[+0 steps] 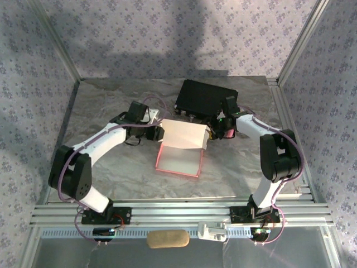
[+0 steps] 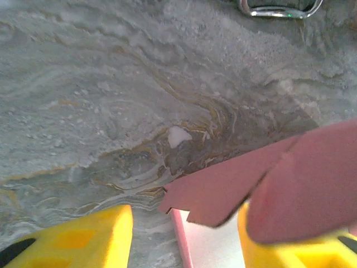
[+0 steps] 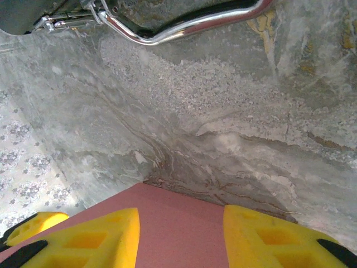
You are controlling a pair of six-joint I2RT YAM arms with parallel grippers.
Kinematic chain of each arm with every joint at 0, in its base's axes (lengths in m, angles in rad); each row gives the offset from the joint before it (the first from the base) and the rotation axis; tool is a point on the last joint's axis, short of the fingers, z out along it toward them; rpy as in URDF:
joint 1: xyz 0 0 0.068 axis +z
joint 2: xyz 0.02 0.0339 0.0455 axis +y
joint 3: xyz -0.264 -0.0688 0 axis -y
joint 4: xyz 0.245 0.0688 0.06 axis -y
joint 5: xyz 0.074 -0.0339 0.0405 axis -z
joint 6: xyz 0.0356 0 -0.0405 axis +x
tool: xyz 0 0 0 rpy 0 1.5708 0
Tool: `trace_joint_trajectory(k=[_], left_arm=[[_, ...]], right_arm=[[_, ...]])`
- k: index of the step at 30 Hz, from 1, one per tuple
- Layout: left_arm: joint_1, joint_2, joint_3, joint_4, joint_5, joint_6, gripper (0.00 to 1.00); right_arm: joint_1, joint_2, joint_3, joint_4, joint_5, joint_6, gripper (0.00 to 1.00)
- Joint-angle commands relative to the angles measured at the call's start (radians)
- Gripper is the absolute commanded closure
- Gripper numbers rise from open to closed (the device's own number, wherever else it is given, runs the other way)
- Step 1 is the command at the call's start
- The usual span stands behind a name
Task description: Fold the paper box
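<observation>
The paper box (image 1: 179, 149) lies mid-table, a salmon-pink tray with its pale-lined lid panel (image 1: 184, 134) tilted up at the far side. My left gripper (image 1: 158, 133) is at the lid's left edge. In the left wrist view, my left gripper (image 2: 187, 223) is open, its yellow fingers (image 2: 83, 240) far apart. A pink notched flap (image 2: 223, 187) reaches in between them and lies over the right finger. My right gripper (image 1: 215, 133) is at the lid's right edge. In the right wrist view, my right gripper (image 3: 181, 220) is open, with a flat pink panel (image 3: 178, 240) spanning beneath its fingers.
A black hard case (image 1: 205, 97) sits just behind the box, its chrome handle (image 3: 184, 25) close ahead of the right gripper. Patterned walls enclose the marble table (image 1: 111, 167) on three sides. A tan oblong object (image 1: 167, 239) and a white part (image 1: 213, 230) lie by the front rail.
</observation>
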Motion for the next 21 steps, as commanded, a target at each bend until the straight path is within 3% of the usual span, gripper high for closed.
trace_joint_trajectory(k=[1, 9, 21], left_arm=[[-0.012, 0.006, 0.015, 0.006, 0.033, 0.024, 0.52], [-0.072, 0.028, 0.017, 0.007, -0.102, -0.022, 0.70], [-0.163, 0.031, -0.033, 0.089, -0.266, -0.155, 0.83]], right_arm=[[-0.006, -0.020, 0.022, -0.043, 0.006, -0.029, 0.56], [-0.006, -0.032, 0.004, -0.041, 0.014, -0.026, 0.57], [0.006, -0.072, -0.052, -0.011, 0.031, 0.002, 0.58]])
